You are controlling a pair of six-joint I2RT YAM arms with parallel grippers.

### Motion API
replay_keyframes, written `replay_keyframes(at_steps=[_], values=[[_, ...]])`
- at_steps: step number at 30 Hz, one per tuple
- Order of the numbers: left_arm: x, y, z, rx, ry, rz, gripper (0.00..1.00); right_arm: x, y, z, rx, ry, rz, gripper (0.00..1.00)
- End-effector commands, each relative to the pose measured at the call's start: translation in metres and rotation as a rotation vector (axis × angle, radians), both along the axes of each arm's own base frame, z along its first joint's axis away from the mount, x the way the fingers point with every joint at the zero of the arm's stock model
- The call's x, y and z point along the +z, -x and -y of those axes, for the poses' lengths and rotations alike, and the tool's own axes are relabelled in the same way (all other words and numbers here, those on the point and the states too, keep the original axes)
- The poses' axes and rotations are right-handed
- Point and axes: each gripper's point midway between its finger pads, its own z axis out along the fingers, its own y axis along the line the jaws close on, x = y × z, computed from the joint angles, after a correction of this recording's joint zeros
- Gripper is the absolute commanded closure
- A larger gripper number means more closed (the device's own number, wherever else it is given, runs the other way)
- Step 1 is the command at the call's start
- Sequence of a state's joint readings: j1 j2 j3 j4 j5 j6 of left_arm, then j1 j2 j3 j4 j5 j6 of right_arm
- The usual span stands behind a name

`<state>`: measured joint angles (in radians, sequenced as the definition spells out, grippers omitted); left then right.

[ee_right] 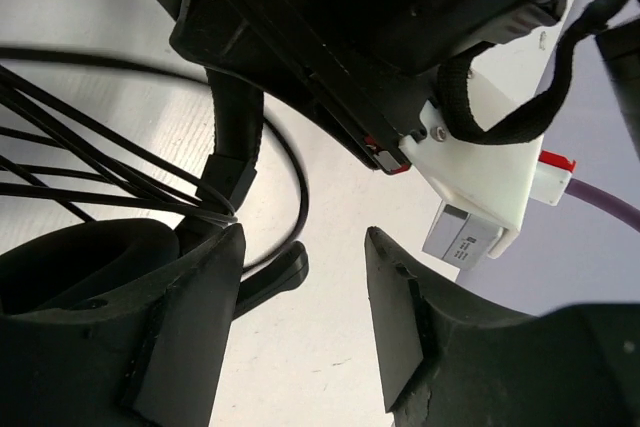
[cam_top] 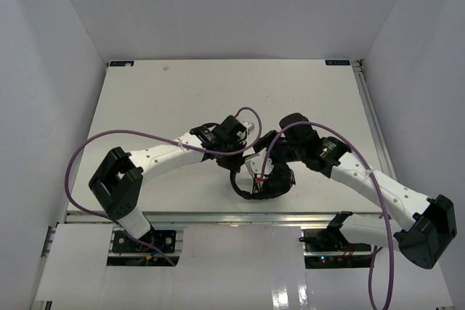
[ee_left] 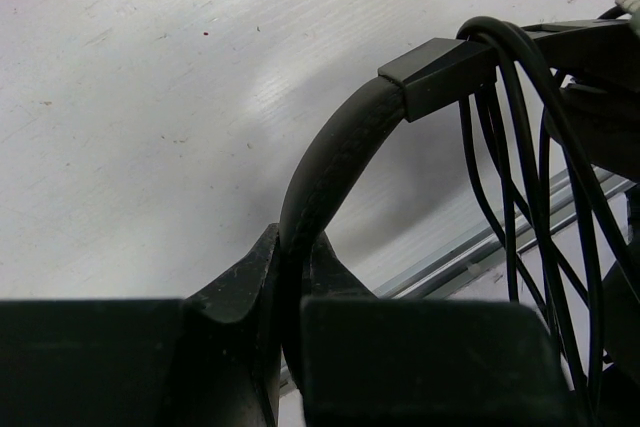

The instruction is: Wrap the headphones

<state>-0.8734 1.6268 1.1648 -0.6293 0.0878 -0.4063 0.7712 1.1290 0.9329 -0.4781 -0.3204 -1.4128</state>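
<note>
Both arms bend inward, the wrists close together. The left gripper [ee_left: 296, 265] is clamped on the headphones [ee_left: 335, 142]; the right gripper [ee_right: 305, 262] has its jaws apart, empty.

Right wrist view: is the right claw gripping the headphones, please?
No, the right claw stands open, its fingers spread apart and not pressing on the headphones beside them.

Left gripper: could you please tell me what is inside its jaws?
The headband of the headphones sits clamped between the fingers of the left gripper, with cable loops draped over the band further along. The stretch of band inside the grip is covered by the fingers.
</note>
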Motion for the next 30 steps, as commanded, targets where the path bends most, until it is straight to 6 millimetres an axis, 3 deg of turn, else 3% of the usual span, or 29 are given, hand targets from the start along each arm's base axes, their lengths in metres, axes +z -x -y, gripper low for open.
replay_keyframes(at_steps=[1, 13, 20, 24, 30], values=[[0.038, 0.001, 0.013, -0.036, 0.118, 0.033, 1.0, 0.007, 0.008, 0.002, 0.046, 0.003, -0.001, 0.42], [0.035, -0.003, 0.005, -0.018, 0.093, 0.038, 1.0, 0.027, 0.014, -0.006, 0.053, -0.057, -0.038, 0.44], [0.023, -0.019, -0.017, 0.063, 0.042, 0.03, 1.0, 0.067, 0.011, -0.012, -0.003, -0.162, -0.07, 0.45], [0.017, -0.043, -0.04, 0.147, 0.005, 0.039, 1.0, 0.089, -0.001, -0.004, -0.092, -0.233, -0.057, 0.45], [0.011, -0.098, -0.078, 0.313, -0.075, 0.099, 1.0, 0.101, -0.03, 0.023, -0.337, -0.338, -0.144, 0.44]])
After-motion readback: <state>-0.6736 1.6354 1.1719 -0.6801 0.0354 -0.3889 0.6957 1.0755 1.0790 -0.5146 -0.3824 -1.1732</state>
